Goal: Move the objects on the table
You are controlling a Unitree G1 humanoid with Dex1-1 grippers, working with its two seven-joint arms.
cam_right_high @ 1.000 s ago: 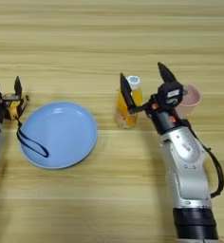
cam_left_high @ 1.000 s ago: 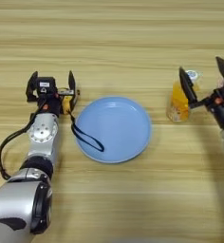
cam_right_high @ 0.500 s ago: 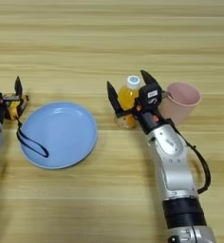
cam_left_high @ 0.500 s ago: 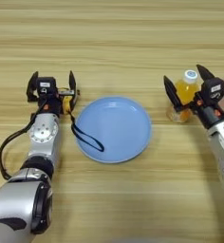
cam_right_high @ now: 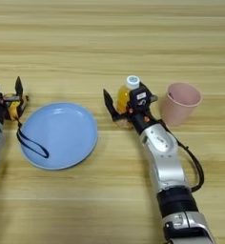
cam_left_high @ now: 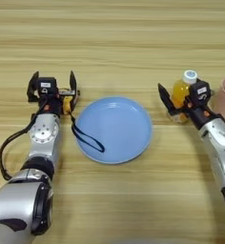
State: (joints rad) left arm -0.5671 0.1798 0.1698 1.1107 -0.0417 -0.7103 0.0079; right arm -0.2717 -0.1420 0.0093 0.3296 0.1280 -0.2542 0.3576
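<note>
My right hand (cam_right_high: 121, 107) spreads wide around the small orange-juice bottle with white cap (cam_right_high: 124, 97); I should close squarely at mid-body.

Both arms forward, jaws apart.

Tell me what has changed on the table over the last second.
The right gripper moved left from beside the cup and closed in around the bottle, fingers open on either side of it, not yet clamped. The bottle stands where it did. The left gripper stayed at the tape measure, whose strap lies over the plate; cup and plate did not move.
</note>
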